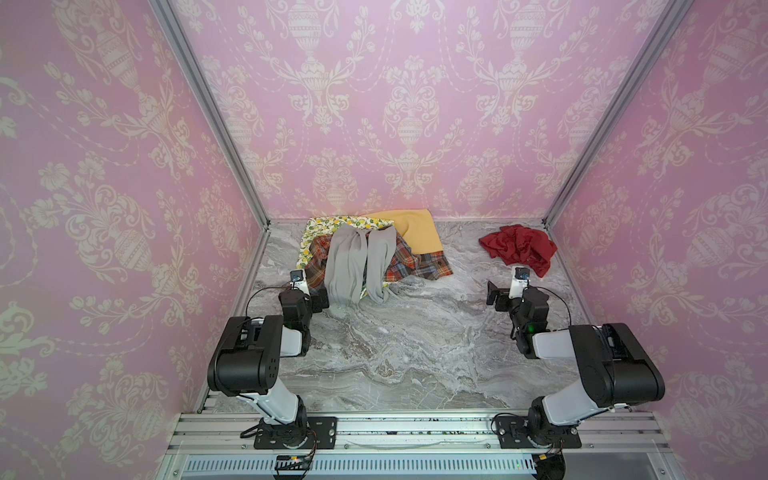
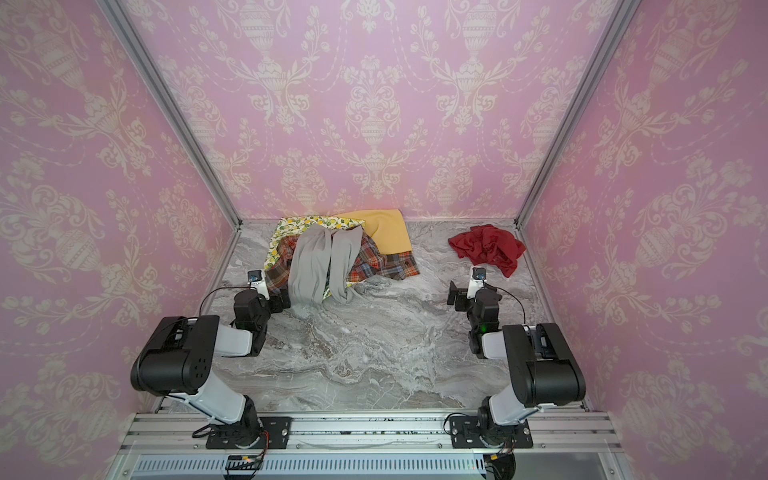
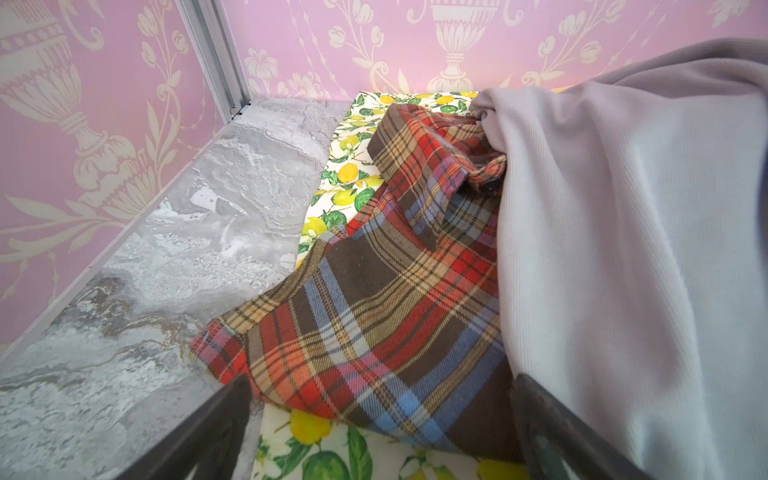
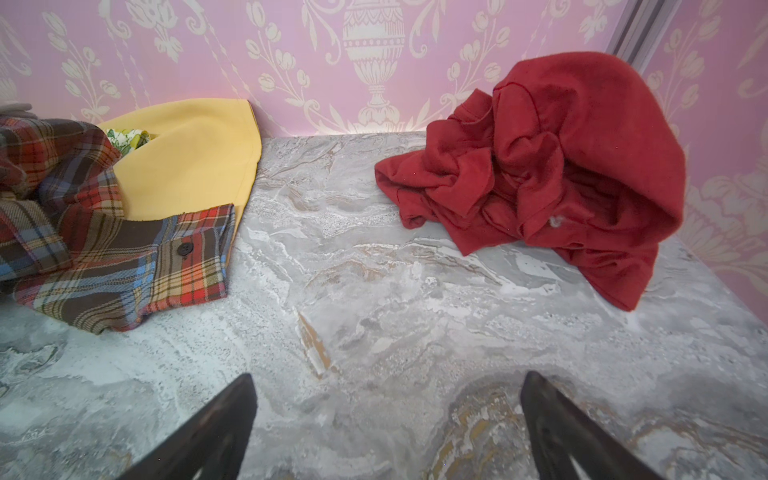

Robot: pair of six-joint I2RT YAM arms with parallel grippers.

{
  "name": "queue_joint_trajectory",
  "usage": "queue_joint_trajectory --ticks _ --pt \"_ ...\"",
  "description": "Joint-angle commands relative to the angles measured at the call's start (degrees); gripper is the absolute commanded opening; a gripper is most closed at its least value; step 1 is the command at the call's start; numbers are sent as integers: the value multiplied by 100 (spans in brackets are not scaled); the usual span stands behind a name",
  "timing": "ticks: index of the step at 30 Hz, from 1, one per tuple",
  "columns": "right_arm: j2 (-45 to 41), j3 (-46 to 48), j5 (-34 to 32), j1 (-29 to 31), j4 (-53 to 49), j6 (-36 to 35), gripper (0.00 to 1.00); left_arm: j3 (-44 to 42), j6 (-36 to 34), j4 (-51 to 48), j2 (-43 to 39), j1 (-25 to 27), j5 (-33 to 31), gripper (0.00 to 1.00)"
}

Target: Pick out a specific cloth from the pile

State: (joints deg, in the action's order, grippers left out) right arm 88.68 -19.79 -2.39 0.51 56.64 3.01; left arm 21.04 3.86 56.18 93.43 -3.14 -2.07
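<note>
Cloth (image 1: 517,247): dark red, crumpled in a loose heap near the far right corner, well apart from the pile, touched by nothing.

Table (image 1: 415,345): grey marble look, mostly bare across the middle and near side.

Pile (image 1: 365,257): far centre-left, up against the back wall. Long grey garment (image 1: 347,266) draped over the top and down toward the near side. Plaid (image 1: 419,266) beneath it, spilling out to the right. Yellow cloth (image 1: 419,235) at the back right. Lemon print (image 1: 316,235) lowest, showing at the back left.

At the pile's near left edge, left gripper (image 3: 382,380): released, spread wide, empty. Plaid hem between the fingers (image 3: 216,424); touching or just above, cannot tell. Over bare table, right gripper (image 4: 386,377): likewise spread wide and empty, near the cloth but short of it.

Judged step: separation seemingly done, with the cloth out of the pile and nothing gripped.

Next move, as a guess: draw both arms back toward the near rail. For the left, lift clear first, so as not to snag plaid or grey garment and drag the pile. If the cloth is wanted elsewhere, use the right gripper, being closer: advance, come down on a raised fold, pinch firmly, lift until the trailing end leaves the table.
</note>
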Motion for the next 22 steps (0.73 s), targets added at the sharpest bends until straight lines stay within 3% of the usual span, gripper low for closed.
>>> queue_joint_trajectory --ticks 1,22 --pt "-5 -34 -29 28 -78 7 100 -78 -148 179 12 24 -105 99" --pt "-8 -76 -50 54 -154 -19 100 -82 -158 208 24 24 -88 99"
